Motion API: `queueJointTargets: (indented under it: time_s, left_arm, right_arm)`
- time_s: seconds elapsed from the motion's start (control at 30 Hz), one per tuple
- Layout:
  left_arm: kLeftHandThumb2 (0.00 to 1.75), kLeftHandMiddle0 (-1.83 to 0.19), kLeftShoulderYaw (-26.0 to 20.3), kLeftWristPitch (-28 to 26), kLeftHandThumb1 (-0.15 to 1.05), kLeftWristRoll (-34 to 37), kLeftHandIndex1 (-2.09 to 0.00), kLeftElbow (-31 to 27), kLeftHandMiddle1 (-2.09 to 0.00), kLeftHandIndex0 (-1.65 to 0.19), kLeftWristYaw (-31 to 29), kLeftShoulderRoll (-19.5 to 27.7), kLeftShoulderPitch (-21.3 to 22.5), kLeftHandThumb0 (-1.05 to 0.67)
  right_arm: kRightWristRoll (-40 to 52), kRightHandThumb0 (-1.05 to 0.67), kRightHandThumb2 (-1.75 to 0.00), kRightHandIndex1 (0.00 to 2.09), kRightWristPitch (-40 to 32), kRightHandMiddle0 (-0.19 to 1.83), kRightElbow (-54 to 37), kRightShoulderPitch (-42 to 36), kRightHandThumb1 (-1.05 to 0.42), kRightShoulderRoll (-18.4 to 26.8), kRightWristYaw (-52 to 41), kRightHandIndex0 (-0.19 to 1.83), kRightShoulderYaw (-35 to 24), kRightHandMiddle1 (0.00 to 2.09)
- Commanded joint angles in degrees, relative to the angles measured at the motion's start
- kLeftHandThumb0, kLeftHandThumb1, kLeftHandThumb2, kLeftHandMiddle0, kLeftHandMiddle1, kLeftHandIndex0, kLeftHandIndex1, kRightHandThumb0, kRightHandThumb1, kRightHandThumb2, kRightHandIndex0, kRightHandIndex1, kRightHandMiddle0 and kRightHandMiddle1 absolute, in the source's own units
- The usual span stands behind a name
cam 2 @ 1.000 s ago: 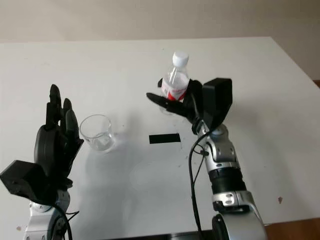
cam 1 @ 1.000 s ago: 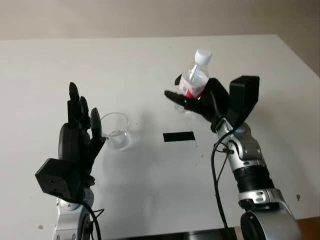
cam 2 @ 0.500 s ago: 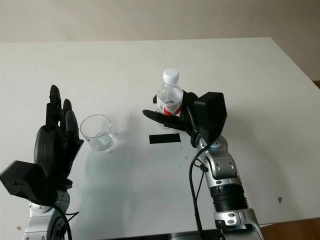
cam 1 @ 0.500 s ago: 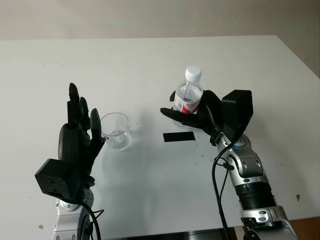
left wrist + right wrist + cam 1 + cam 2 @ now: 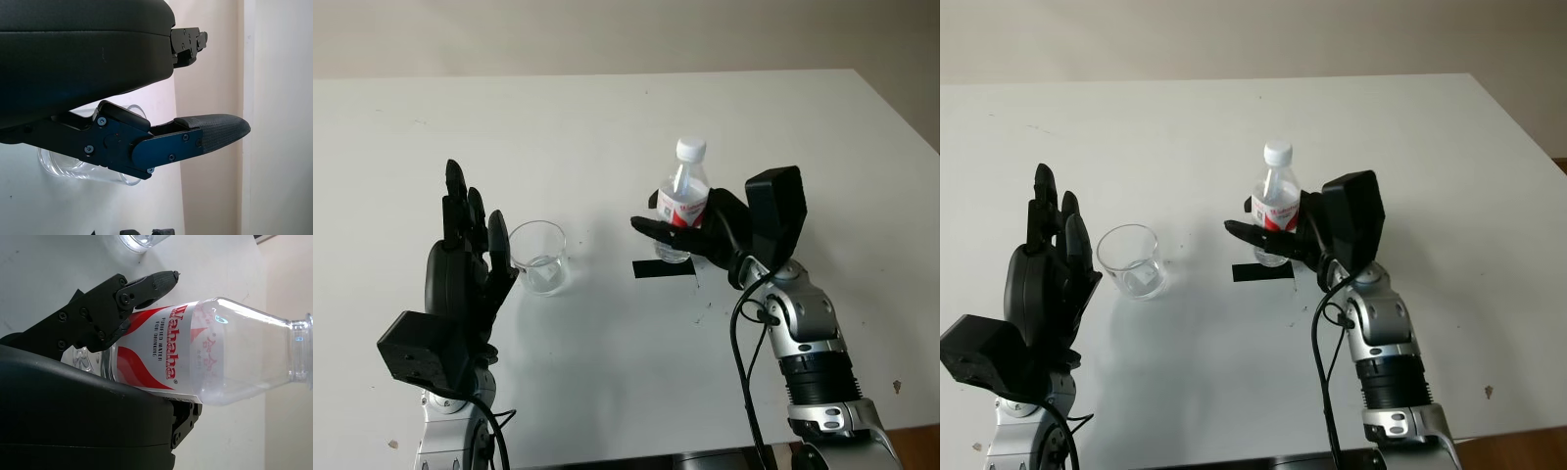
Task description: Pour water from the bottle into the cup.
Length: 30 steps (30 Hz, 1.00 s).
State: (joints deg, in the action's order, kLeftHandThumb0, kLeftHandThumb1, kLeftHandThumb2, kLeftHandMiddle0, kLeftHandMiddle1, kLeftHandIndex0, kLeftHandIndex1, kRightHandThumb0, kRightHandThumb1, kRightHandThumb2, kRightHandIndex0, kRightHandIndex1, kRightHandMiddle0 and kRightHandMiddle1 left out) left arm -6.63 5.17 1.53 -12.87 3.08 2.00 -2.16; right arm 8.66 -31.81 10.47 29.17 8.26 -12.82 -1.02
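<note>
The right hand (image 5: 690, 231) grips the upright, capped bottle (image 5: 681, 202), and the cup (image 5: 539, 258) stands well apart toward the tabletop's left edge, just beside the open left hand (image 5: 465, 269).

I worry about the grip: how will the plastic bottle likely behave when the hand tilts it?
The water bottle, held upright in the right hand, looks thin and clear, so it probably flexes under pressure. Its glossy label may slip. It seems nearly empty, likely light. The left hand is open beside the cup.
</note>
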Motion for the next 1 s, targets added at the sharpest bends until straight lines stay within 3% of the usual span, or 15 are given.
queueJointTargets:
  time_s: [0.0,0.47,0.67,0.73,0.8,0.87,0.97]
  left_arm:
    - [0.62,0.10,-0.05,-0.25,1.05,0.14,0.00,-1.04,-0.05,0.12,-0.18,0.03,-0.46,-0.80]
    - [0.62,0.09,-0.21,-0.88,1.05,-0.02,0.00,-1.62,-0.06,0.12,-0.17,0.33,-0.30,-0.80]
    - [0.61,0.09,-0.16,-0.79,1.05,0.11,0.00,-1.54,-0.05,0.13,-0.10,0.18,-0.07,-0.81]
    - [0.61,0.09,-0.21,-0.62,1.05,0.02,0.00,-1.43,-0.06,0.12,-0.05,0.21,-0.06,-0.81]
    - [0.61,0.08,-0.23,-0.51,1.05,-0.06,0.00,-1.46,-0.06,0.12,-0.01,0.19,-0.16,-0.81]
    - [0.61,0.08,-0.23,-0.49,1.05,-0.27,0.00,-1.44,-0.06,0.12,0.06,0.26,-0.18,-0.80]
    - [0.61,0.08,-0.35,-0.70,1.05,-0.06,0.00,-1.59,-0.06,0.11,0.05,0.18,-0.26,-0.79]
  right_arm:
    - [0.61,-0.16,-0.28,2.09,0.12,0.78,-0.19,0.77,-1.05,-0.56,0.04,1.31,-0.72,2.09]
    - [-1.78,-0.18,-0.29,2.09,6.11,0.88,2.78,-1.14,-1.05,-1.33,1.22,1.38,0.96,2.09]
    - [-5.87,-0.16,-0.30,2.09,10.97,0.78,0.06,-3.94,-1.05,0.02,0.39,1.32,4.12,2.09]
    - [-8.11,-0.20,-0.23,2.09,14.20,0.63,-0.39,-5.22,-1.05,0.89,0.21,1.16,5.50,2.09]
    - [-9.30,-0.26,-0.15,2.09,15.44,0.52,-0.89,-6.22,-1.05,1.39,-0.18,0.88,6.19,2.09]
    - [-9.50,-0.34,-0.08,2.09,15.96,0.33,-1.36,-7.22,-1.03,1.64,-0.95,0.49,6.33,2.09]
    - [-9.66,-0.40,-0.05,2.09,15.88,0.16,-2.03,-8.21,-1.00,1.78,-1.50,0.17,6.32,2.09]
